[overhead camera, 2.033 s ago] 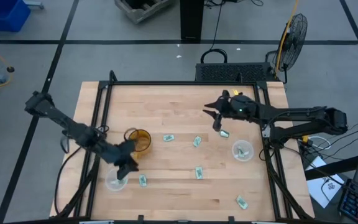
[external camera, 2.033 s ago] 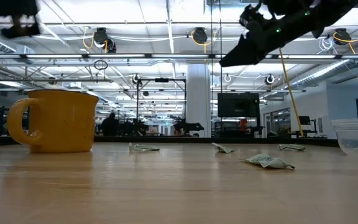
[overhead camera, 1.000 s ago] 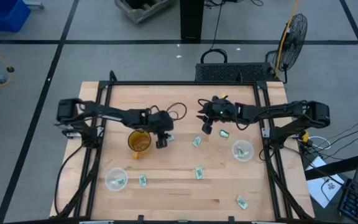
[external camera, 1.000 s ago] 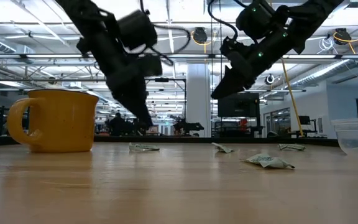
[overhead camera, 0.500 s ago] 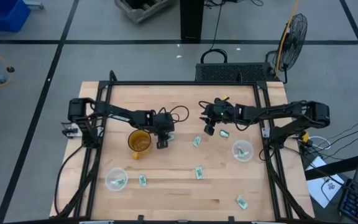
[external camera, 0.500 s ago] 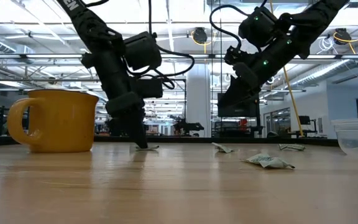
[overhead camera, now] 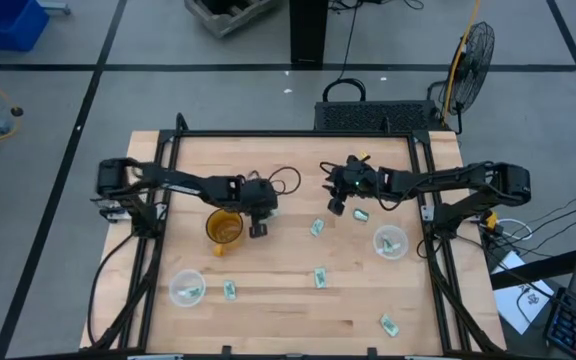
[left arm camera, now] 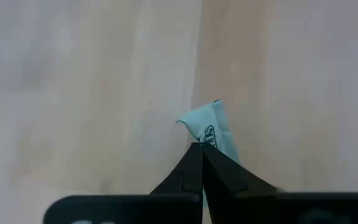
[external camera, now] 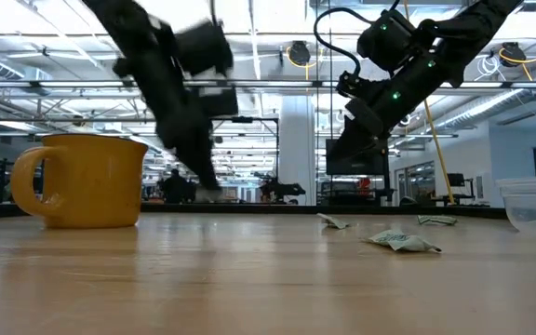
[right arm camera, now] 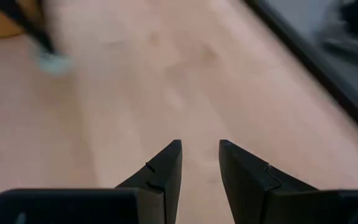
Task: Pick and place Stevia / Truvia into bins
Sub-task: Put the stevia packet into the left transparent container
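Observation:
My left gripper (left arm camera: pixel 202 149) is shut on one pale green Stevia sachet (left arm camera: pixel 213 124), just right of the amber cup (overhead camera: pixel 223 227) and a little above the table (external camera: pixel 210 189). My right gripper (overhead camera: pixel 335 208) hangs open over bare wood at the middle of the far half, holding nothing (right arm camera: pixel 199 149). More sachets lie flat on the table (overhead camera: pixel 316 227) (overhead camera: pixel 360 214) (overhead camera: pixel 320 276). Two clear bins stand at the near left (overhead camera: pixel 187 288) and at the right (overhead camera: pixel 390 241), each with a sachet inside. My left gripper pinches one end of the sachet (left arm camera: pixel 211 134) between its two fingertips, coming from above and pointing down. The rest of the sachet sticks out beyond the fingertips. It is lifted clear of the table.
Further sachets lie near the left bin (overhead camera: pixel 229 290) and at the near right corner (overhead camera: pixel 389 325). A black frame (overhead camera: pixel 268 134) runs along the far, left and right edges of the table. The middle of the near half has a sachet lying on it.
My left gripper has come down on the sachet beside the amber cup, shut on it and risen again. The sachet has left the table with it. My right gripper has come down lower, still open.

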Controlling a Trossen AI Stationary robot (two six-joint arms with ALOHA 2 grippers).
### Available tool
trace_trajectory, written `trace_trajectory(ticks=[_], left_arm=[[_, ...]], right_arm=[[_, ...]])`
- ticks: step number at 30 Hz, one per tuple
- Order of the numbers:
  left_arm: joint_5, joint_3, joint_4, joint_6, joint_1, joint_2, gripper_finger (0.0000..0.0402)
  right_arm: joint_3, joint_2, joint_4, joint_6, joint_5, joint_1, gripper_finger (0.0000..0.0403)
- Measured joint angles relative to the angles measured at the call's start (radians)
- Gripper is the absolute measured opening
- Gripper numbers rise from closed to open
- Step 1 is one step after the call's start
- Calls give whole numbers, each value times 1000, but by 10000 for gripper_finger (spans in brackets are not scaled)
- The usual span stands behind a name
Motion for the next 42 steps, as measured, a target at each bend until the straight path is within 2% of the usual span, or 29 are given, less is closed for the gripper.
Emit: trace_trajectory(ticks=[3,7,11,15,18,23,30,36,42], left_arm=[[4,2,-74,-41,-11,-136,6],[5,3,-212,-130,-50,-358,3],[87,3,-493,-224,-126,-570,9],[143,3,-737,-442,-266,-731,4],[178,0,-807,-672,-395,-797,7],[185,-78,-716,-961,-607,-837,3],[179,-340,-423,-1204,-799,-799,3],[138,-519,-164,-1345,-851,-776,16],[127,-589,-116,-1407,-854,-775,18]], right_arm=[[0,-1,0,1,79,-3,102],[0,-1,2,-21,85,-16,102],[0,-1,11,-59,86,-31,102],[-1,-1,56,-103,85,-51,102],[-1,-1,100,-108,84,-64,102],[-1,-1,146,-109,82,-82,102],[-1,-1,144,-100,82,-95,102],[-1,-1,162,-98,81,-95,102],[-1,-1,187,-98,81,-95,102]])
